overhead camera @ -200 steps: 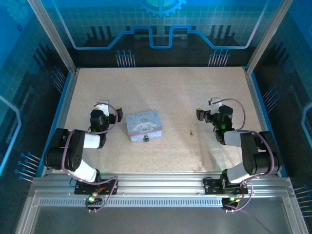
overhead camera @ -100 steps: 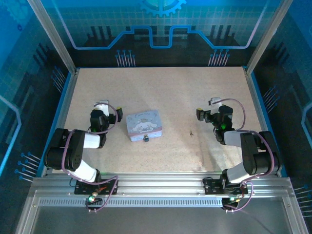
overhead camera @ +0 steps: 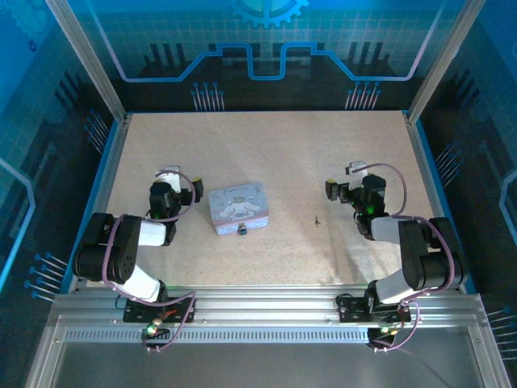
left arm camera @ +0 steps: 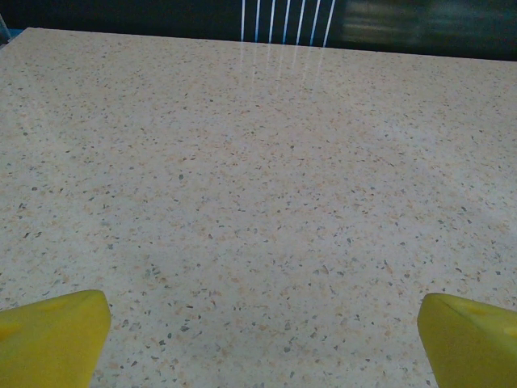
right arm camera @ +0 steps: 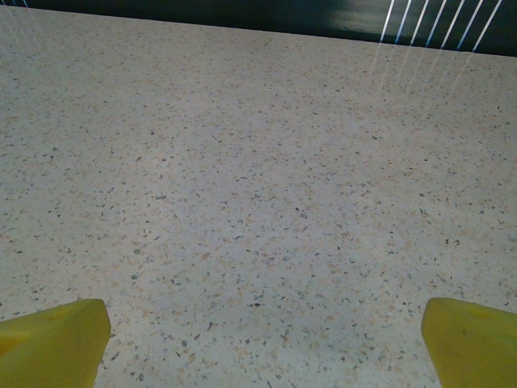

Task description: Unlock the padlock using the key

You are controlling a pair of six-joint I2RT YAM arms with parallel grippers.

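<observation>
Left gripper [left arm camera: 264,319], right gripper [right arm camera: 265,319]: spread wide, empty.
Tiny teal-blue padlock [overhead camera: 241,229] at pale lilac rectangular tin's [overhead camera: 238,204] near edge; thin dark metal key [overhead camera: 317,220] well apart.

Bright even light, blue tint, sharp

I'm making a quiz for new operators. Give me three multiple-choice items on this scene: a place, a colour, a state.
1. Where is the padlock relative to the tin? A on its lid; B by its near edge; C far behind it.
2. What colour are the fingers? A red; B white; C yellow.
3. How are the two hands? A open, empty; B both shut; C one shut, one open.
Answers: B, it lies at the tin's near side; C, yellow tips in both wrist views; A, left hand and right hand gape over bare table.
</observation>
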